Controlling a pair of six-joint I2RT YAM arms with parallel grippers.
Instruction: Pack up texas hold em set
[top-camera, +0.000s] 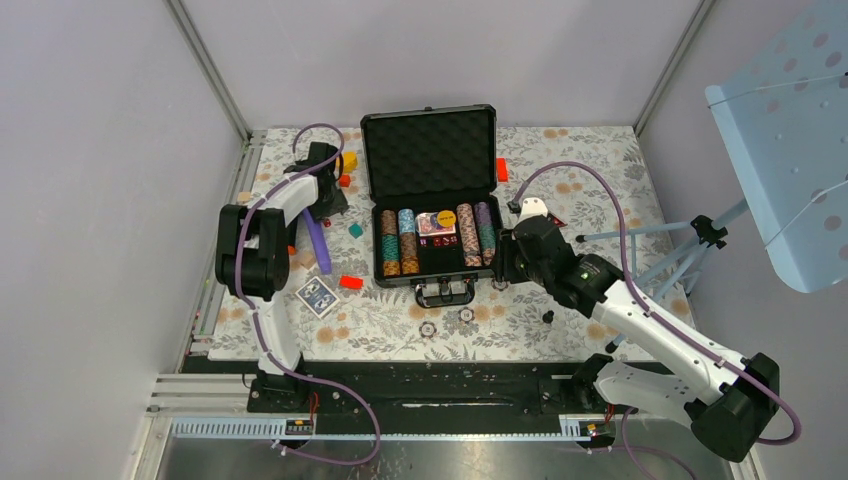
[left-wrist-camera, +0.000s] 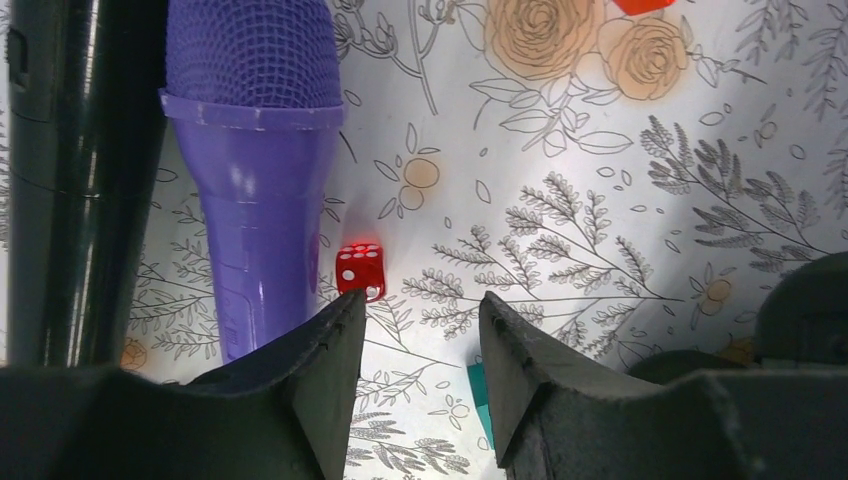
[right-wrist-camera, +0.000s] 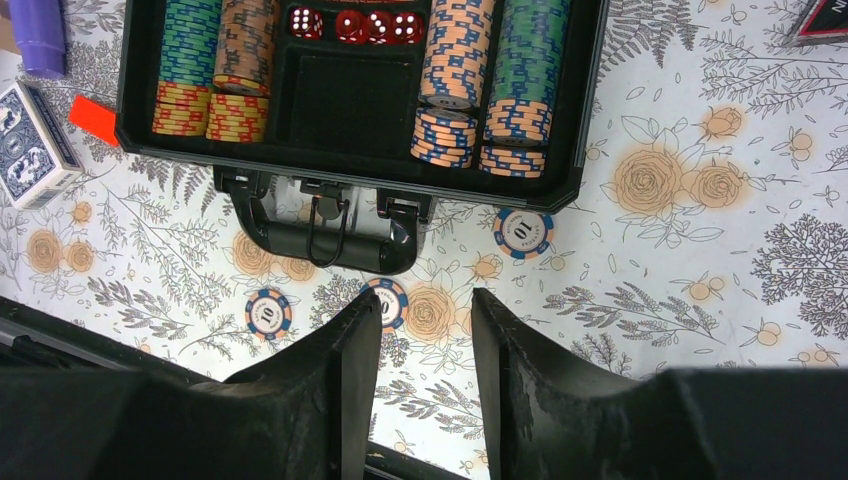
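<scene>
The black hard case (top-camera: 430, 150) lies open mid-table with its foam-lined lid tilted back. Its tray (right-wrist-camera: 350, 95) holds rows of striped poker chips (right-wrist-camera: 450, 70) and red dice (right-wrist-camera: 365, 25). Three loose chips (right-wrist-camera: 268, 313) lie on the cloth by the handle (right-wrist-camera: 330, 240). The card deck (top-camera: 318, 296) lies left of the case. My right gripper (right-wrist-camera: 425, 300) is open and empty, above the cloth near the case's front right corner (top-camera: 503, 265). My left gripper (left-wrist-camera: 422, 310) is open and empty, low over the cloth left of the case (top-camera: 330, 200). A loose red die (left-wrist-camera: 360, 268) lies just ahead of its left finger.
A purple cylinder (left-wrist-camera: 250, 150) lies right beside the left gripper. A teal block (left-wrist-camera: 478, 395) lies under its right finger. Red blocks (top-camera: 350, 282) and a yellow block (top-camera: 347, 160) are scattered left of the case. Another red block (top-camera: 501, 170) lies right of the lid. An ironing board stands at the right.
</scene>
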